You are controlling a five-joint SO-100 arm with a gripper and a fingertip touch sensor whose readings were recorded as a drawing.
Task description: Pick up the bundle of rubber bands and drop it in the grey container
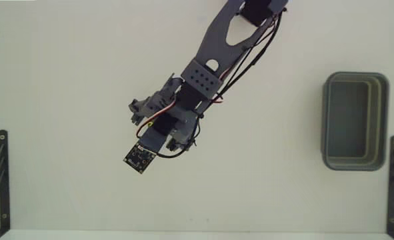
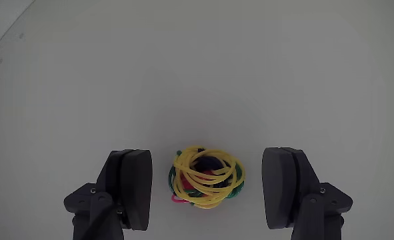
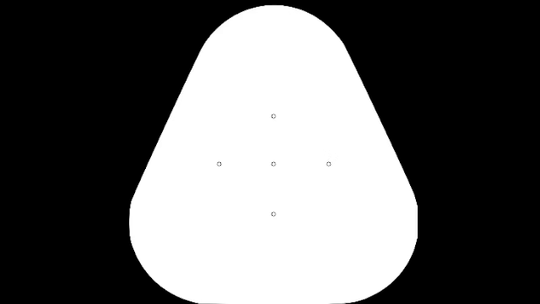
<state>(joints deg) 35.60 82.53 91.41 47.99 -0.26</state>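
Wrist view: gripper (image 2: 210,190) spread around bundle of rubber bands (image 2: 207,176), seemingly untouched.

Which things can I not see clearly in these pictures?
- Fixed view: the rubber band bundle is hidden under the arm.
- Wrist view: the grey container is outside the frame.
- Wrist view: whether the fingers touch the table cannot be told.

The bundle of rubber bands (image 2: 207,177) is mostly yellow with green and red-pink loops, the gripper (image 2: 210,190) fingers dark grey, the grey container (image 1: 355,121) plain against a white table (image 1: 63,100).
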